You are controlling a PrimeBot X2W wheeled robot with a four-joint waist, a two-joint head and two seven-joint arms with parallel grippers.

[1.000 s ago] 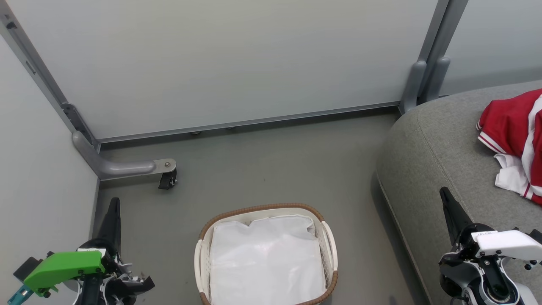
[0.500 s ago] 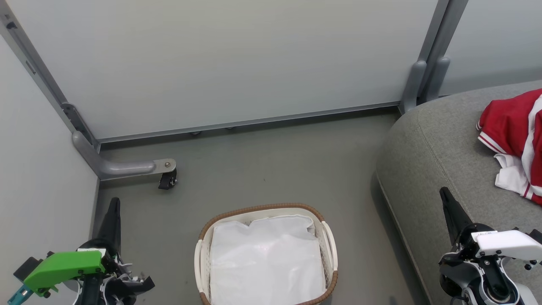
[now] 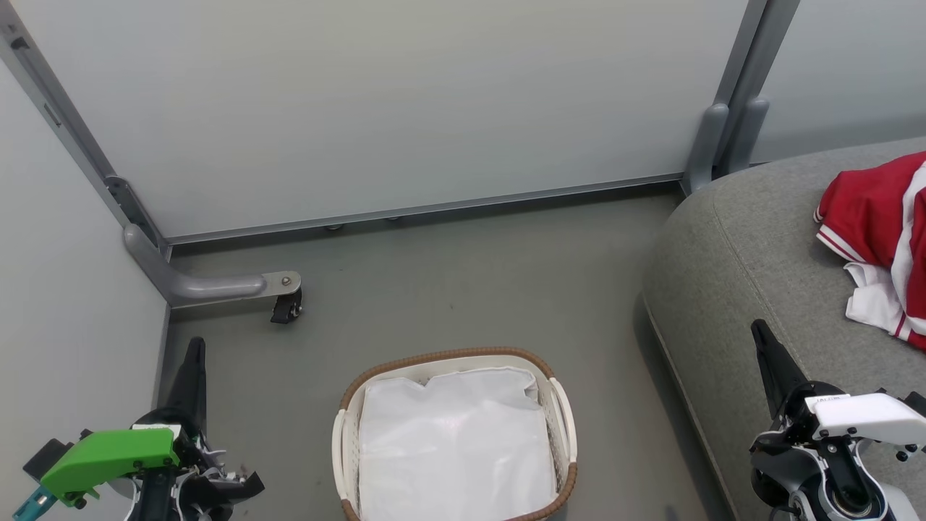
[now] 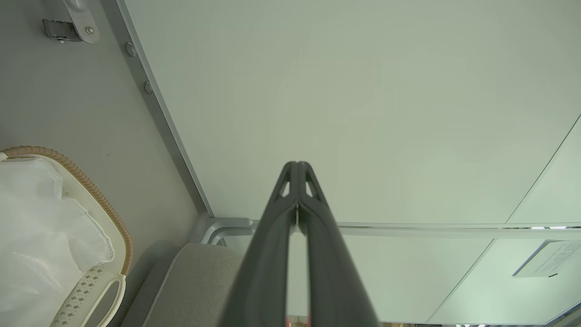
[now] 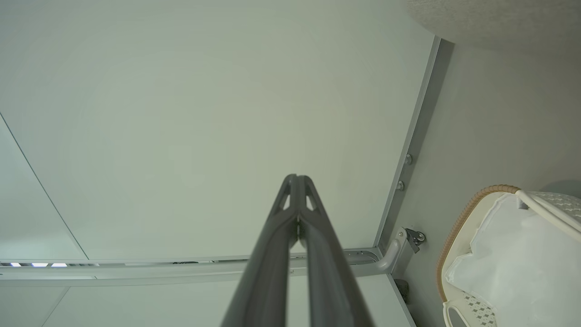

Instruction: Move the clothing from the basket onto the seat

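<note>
The red clothing (image 3: 879,239) with white panels and striped trim lies crumpled on the grey seat (image 3: 731,253) at the right edge of the head view. The cream basket (image 3: 347,427) with a brown rim stands on the floor at the bottom centre, holding just its white liner (image 3: 456,441). My left gripper (image 3: 194,346) hangs shut at the lower left, beside the basket and apart from it. My right gripper (image 3: 758,329) is shut over the seat's front edge. In both wrist views the fingertips meet, left gripper (image 4: 297,164) and right gripper (image 5: 296,177), with nothing between them.
Pale partition walls (image 3: 405,101) close off the back and left. A grey metal foot with a caster wheel (image 3: 287,307) juts onto the floor behind my left gripper. Bare grey floor (image 3: 470,282) lies between basket, wall and seat. The seat's corner (image 4: 190,281) shows in the left wrist view.
</note>
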